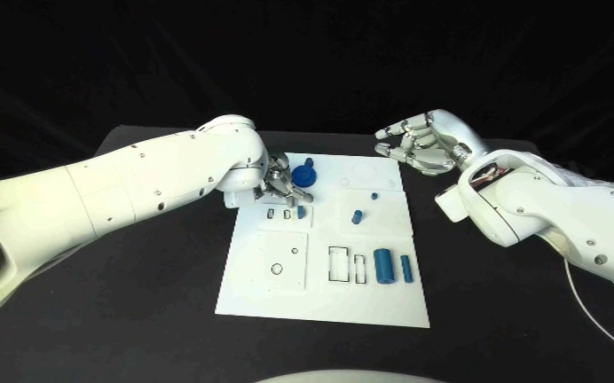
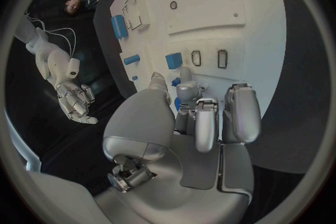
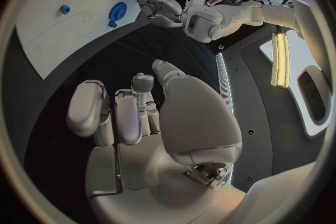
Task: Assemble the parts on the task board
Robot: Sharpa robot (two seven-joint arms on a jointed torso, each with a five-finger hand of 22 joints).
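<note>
The white task board lies in the middle of the black table. A blue round part with a stem stands near its far left corner. My left hand is right beside it with fingers curled down. A sliver of blue shows between its thumb and fingers, and I cannot tell whether they grip it. Two blue cylinders lie at the board's near right, and a short one lies mid-board. My right hand hangs past the board's far right corner, fingers curled and holding nothing.
A small blue stud sits right of the round part, and a blue piece stands in a slot near my left hand. Outlined recesses mark the near half of the board. Black tabletop surrounds the board.
</note>
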